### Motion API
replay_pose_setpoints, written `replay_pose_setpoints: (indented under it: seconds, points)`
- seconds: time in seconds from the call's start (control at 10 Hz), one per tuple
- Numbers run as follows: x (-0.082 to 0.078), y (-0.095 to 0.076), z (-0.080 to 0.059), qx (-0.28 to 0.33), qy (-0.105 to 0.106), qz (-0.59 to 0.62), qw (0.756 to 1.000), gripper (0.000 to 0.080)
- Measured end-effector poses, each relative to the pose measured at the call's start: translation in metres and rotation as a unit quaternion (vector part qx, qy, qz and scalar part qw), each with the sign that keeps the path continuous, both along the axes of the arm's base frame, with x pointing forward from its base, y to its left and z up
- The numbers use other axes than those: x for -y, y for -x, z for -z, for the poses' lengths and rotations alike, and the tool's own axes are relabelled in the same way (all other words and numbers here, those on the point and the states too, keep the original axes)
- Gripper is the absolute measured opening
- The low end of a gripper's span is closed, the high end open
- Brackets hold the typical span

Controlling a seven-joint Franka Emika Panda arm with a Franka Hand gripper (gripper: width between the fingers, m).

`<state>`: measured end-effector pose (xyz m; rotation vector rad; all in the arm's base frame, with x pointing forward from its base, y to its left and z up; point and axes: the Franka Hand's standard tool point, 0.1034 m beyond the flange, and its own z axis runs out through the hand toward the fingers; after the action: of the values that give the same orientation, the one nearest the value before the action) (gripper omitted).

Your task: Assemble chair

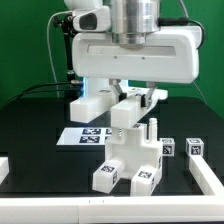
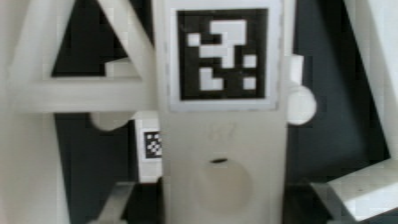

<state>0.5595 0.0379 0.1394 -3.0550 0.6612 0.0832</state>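
The end effector was closed narrowly on a white chair part, held atop the partly built chair at lower centre. The marker board was seen left of it on the tabletop.

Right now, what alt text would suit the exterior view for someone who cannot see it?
A white robot arm holds its gripper over the top of a half-built blocky white chair on a black table; it grips a white chair part. The marker board lies behind, and two small tagged parts stand at the exterior view's right.
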Motion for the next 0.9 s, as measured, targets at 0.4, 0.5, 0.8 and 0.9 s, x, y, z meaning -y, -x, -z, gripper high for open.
replay_pose_setpoints:
  seconds: [0.4, 0.5, 0.8, 0.9]
  points:
    - [-0.021, -0.007, 0.008, 0.02, 0.002, -0.012, 1.0, 0.0284]
    - [-0.022, -0.006, 0.012, 0.018, 0.003, -0.013, 1.0, 0.0284]
    - [-0.02, -0.005, 0.023, 0.018, 0.007, -0.014, 1.0, 0.0284]
    - [-0.019, -0.005, 0.028, 0.018, 0.009, -0.014, 1.0, 0.0284]
